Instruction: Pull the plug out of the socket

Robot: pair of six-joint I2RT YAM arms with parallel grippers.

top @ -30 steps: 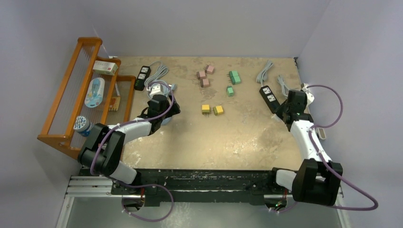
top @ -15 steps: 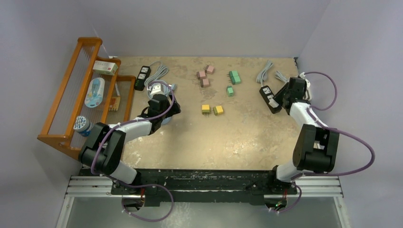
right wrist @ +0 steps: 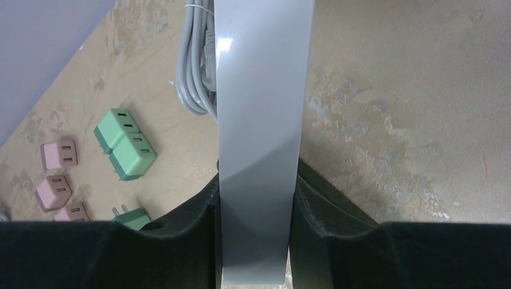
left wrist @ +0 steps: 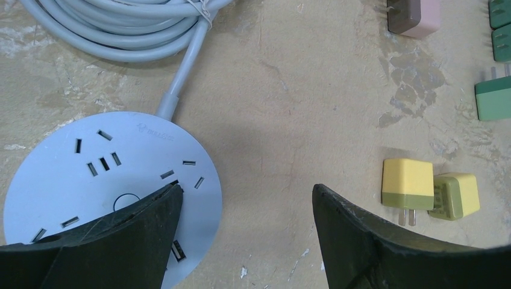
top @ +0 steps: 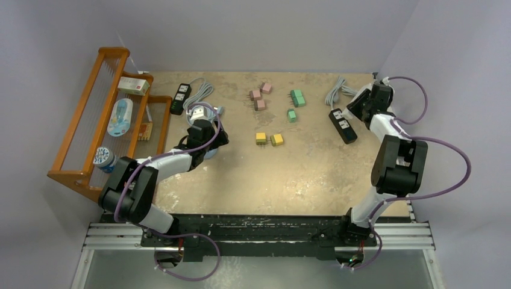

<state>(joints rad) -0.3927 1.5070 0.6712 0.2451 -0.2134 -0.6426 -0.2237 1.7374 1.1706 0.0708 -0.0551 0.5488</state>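
My right gripper is shut on a flat pale grey strip that runs straight up between its fingers; no outlets or plug show on its visible face. In the top view this gripper is at the back right, just right of a black power strip. My left gripper is open and empty, its left finger over a round white socket with empty slots. In the top view the left gripper covers that socket. I see no plug seated in any socket.
Two yellow plugs lie right of the left gripper. Green plugs and pink plugs lie at the back. Grey cable coils lie at the back right. Another black strip and a wooden rack are on the left.
My right arm has swung from beside the black power strip toward the back right corner, carrying the pale grey strip. The left arm has not moved.
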